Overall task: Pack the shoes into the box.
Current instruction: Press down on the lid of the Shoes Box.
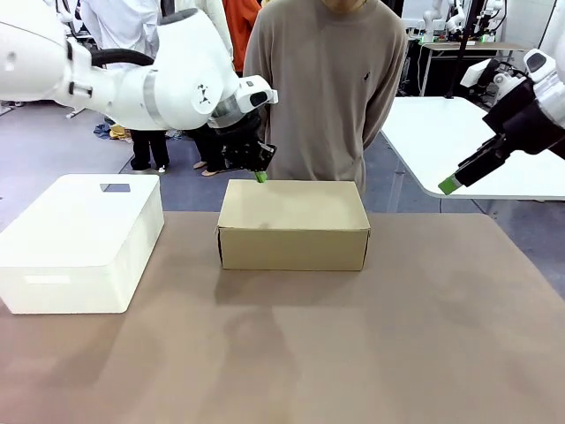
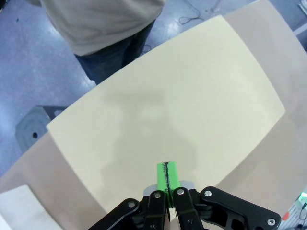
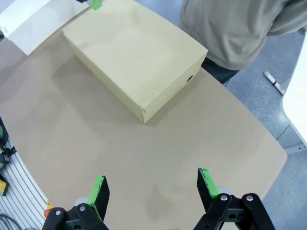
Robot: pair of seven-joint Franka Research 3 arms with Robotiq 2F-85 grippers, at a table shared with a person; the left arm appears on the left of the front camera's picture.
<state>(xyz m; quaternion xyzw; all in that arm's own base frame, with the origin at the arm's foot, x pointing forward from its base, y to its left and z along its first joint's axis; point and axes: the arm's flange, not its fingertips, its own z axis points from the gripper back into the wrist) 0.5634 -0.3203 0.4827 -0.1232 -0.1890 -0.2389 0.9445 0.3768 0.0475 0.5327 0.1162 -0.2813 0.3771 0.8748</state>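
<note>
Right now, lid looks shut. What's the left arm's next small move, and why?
Probably lower the left gripper onto the lid to press it down. Its pads are shut, holding nothing, just over the left part of the box, whose lid lies flat and closed. The right gripper hangs open, well clear.

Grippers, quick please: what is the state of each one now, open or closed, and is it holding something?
Left gripper: closed, holding nothing, above the closed cardboard box.
Right gripper: open, holding nothing, raised above the table.

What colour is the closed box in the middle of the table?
Plain light brown cardboard box; the right wrist view shows it best.
</note>
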